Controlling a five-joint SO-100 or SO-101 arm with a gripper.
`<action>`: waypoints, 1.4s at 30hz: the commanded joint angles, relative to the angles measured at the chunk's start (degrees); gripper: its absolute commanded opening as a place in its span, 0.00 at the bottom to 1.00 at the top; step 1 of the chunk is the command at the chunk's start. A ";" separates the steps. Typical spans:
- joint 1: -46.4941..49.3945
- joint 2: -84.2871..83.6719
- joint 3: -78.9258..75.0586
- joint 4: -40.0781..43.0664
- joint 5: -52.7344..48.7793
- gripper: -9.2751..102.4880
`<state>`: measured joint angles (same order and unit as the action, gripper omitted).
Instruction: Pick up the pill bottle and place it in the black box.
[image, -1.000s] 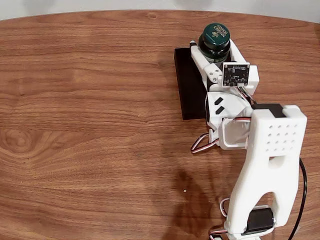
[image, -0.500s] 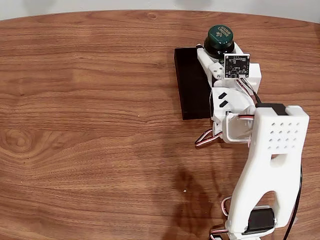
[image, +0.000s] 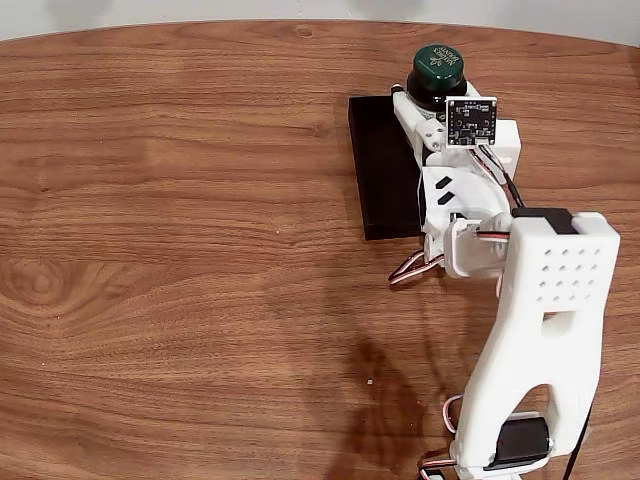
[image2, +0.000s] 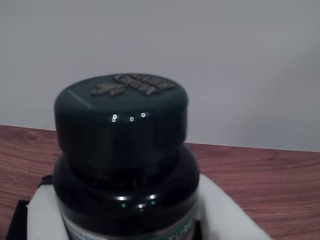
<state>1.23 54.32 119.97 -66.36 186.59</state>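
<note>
- The gripper (image: 436, 100) is pinching the pill bottle (image: 437, 76) between its white fingers, at the far end of the arm in the fixed view.
- In the wrist view the pill bottle (image2: 125, 165) stands upright and close to the lens, its dark green screw cap (image2: 121, 122) on top with raised lettering, and a strip of the paper label showing at the bottom edge.
- White finger parts (image2: 42, 212) sit against the bottle's lower sides, left and right, in the wrist view.
- In the fixed view the bottle's cap faces the camera and sits over the far right part of the black box (image: 380, 165); whether the bottle touches the box cannot be told.
- The black box lies flat on the wooden table (image: 180, 250), its right part covered by the arm.
- The white arm (image: 540, 340) reaches from the lower right of the fixed view toward the table's far edge.
- A pale wall (image2: 240, 65) rises behind the table in the wrist view.
</note>
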 joint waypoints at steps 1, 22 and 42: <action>-1.14 2.90 1.49 2.46 0.97 0.37; -2.72 15.29 14.77 0.00 -0.97 0.50; 0.62 33.31 29.97 -0.62 -0.53 0.50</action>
<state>1.67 77.70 146.69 -64.25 186.68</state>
